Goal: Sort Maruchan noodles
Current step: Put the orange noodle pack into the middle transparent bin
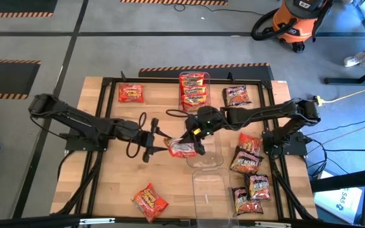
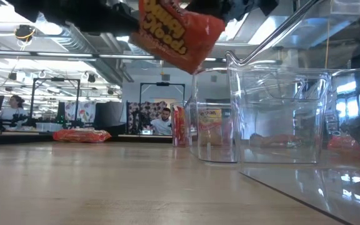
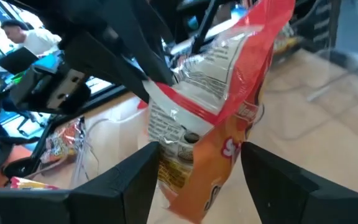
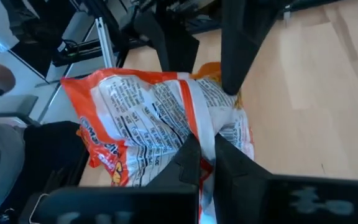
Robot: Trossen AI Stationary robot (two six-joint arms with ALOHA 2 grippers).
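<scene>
A: Right end effector status?
B: Closed, pinching the orange noodle packet above the desk.
A: Left end effector?
B: Fingers spread, flanking the packet without gripping.

Held packet: showing orange-red edges, silver-white back panel with black print, red band across. Front face reading orange with yellow lettering. Stacked packets appearing red-yellow. Packets on right side showing dark brown-black with red. Counter presenting pale wood grain, black frame. Bins staying clear. Both arms looking black. Vacuum showing orange and black.
</scene>
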